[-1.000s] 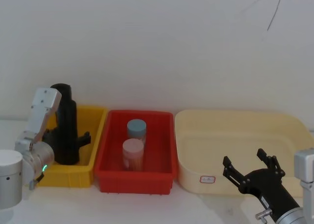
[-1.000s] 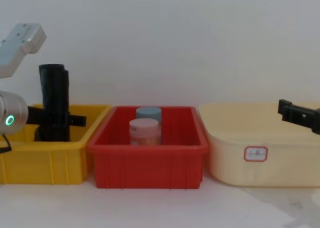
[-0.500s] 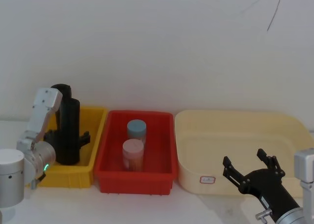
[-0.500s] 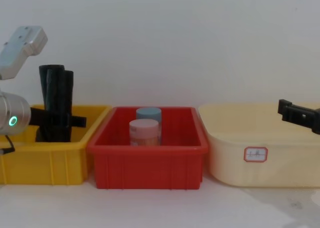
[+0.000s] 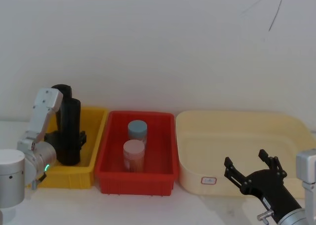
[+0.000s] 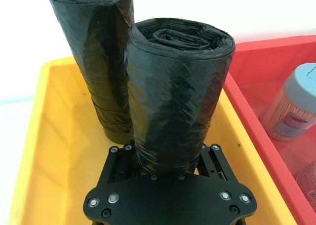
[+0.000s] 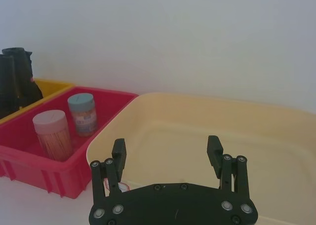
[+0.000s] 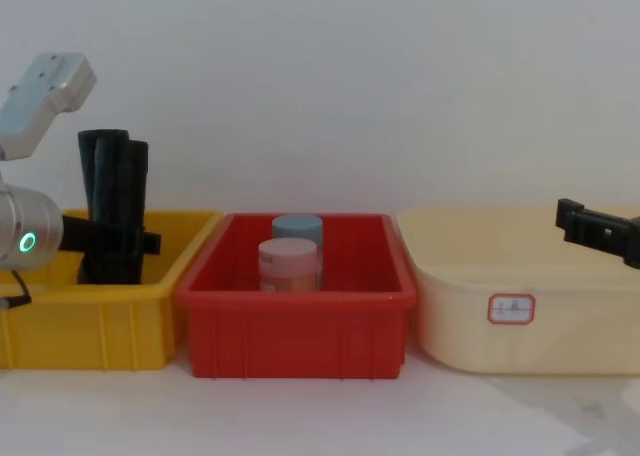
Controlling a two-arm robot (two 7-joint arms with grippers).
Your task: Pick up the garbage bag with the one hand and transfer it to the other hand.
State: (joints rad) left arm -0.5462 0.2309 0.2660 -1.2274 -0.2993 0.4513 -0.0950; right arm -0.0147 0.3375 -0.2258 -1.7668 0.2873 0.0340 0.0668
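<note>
Compared with a second ago, the left gripper (image 6: 168,153) reaches less far past the garbage bag (image 6: 177,87). The bag now stands offset from the second black roll (image 6: 96,52) rather than covering it, as I read it in the chest view.

Left fingers (image 6: 118,161): one on each side of the bag's lower part, pressed against its wrap. I read them as clamped on it.

Garbage bag: upright in the yellow bin (image 5: 94,141) at the desk's (image 8: 300,416) left edge, touching the second roll, which stands just behind it toward the back wall of the bin.

Left arm: silver, with a green ring light, coming in from the desk's left edge.

Red bin (image 5: 136,178): just beside the yellow bin, at the desk's middle. It holds a blue-lidded jar (image 5: 137,130) and, nearer the front edge, a pink-lidded jar (image 5: 133,155).

Right gripper (image 7: 166,144): near the desk's right front corner, by the front wall of the cream tub (image 5: 247,136). Its fingers are wide apart with nothing between them, well apart from the bag.
</note>
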